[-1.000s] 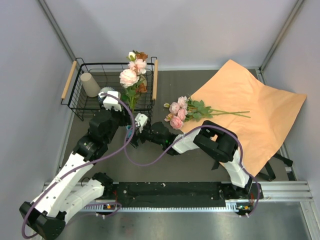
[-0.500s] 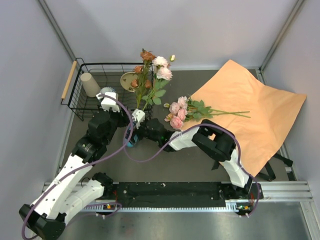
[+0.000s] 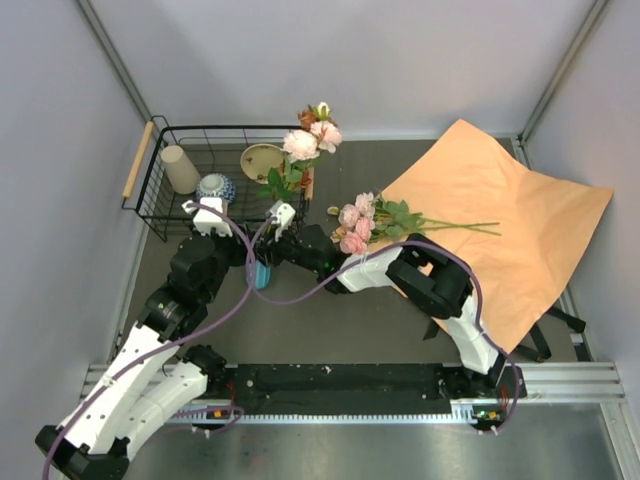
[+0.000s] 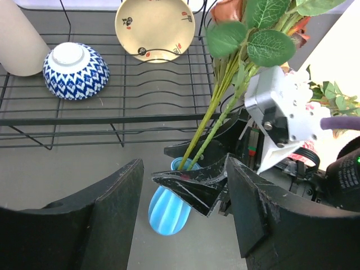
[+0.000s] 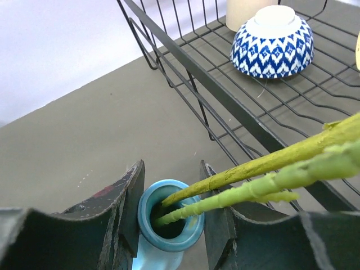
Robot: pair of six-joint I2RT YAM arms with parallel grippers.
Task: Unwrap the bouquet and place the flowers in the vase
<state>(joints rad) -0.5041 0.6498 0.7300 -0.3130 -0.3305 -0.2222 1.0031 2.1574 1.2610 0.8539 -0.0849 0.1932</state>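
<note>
Grey table (image 3: 300, 330) w/ wire basket (image 3: 210, 127), vase (image 3: 261, 275), orange paper (image 3: 520, 230).

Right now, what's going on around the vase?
The right gripper has its jaws snug on the neck of the vase, which holds one bunch of flowers. The left gripper hangs open either side of it, not touching. A second bunch lies with its stems on the spread paper.

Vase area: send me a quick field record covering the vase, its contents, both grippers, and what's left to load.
vase: just in front of the basket
contents: one bunch of flowers, stems in the neck, leaning toward the basket
right gripper: closed against both sides of the vase neck
left gripper: open, holding nothing, facing the vase
remaining: second bunch lying at the paper edge
</note>
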